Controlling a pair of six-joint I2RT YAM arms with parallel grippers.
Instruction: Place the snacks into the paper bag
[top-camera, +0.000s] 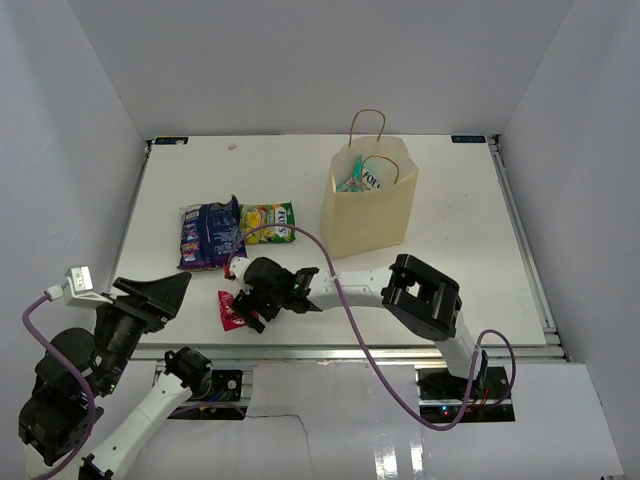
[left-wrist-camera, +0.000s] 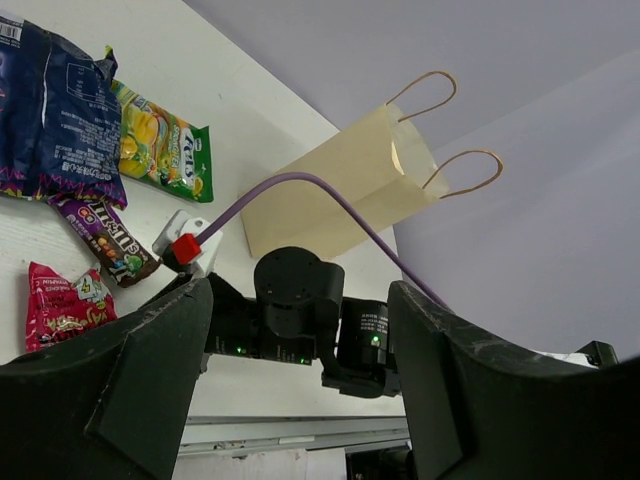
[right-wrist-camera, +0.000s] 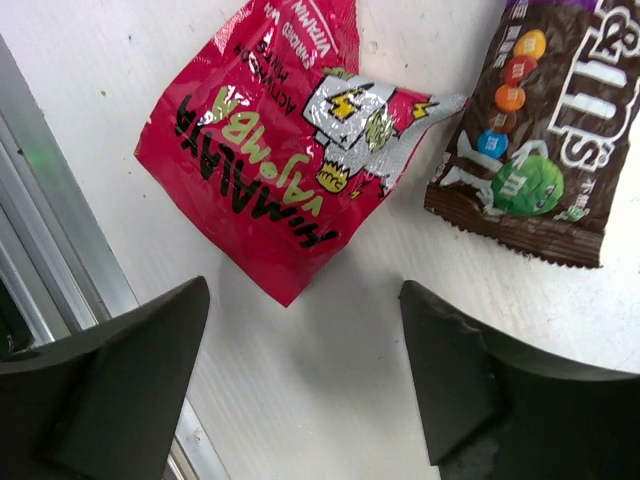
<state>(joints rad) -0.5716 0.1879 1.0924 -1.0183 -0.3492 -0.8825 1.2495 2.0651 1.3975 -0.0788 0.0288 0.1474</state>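
Note:
The tan paper bag (top-camera: 370, 205) stands upright at the back middle, a teal packet (top-camera: 358, 178) inside it; it also shows in the left wrist view (left-wrist-camera: 340, 195). A dark blue bag (top-camera: 205, 233) and a green-yellow pack (top-camera: 268, 221) lie left of it. A pink-red packet (right-wrist-camera: 290, 160) and a brown bar (right-wrist-camera: 555, 150) lie on the table near the front edge. My right gripper (top-camera: 245, 312) is open, low over the table just beside the pink-red packet (top-camera: 232, 310). My left gripper (left-wrist-camera: 300, 400) is open and empty, off the table's front left corner.
The white table's (top-camera: 460, 270) front edge has a metal rail (right-wrist-camera: 60, 260) close to the pink-red packet. A purple cable (top-camera: 340, 290) loops over the right arm. White walls enclose the table on three sides.

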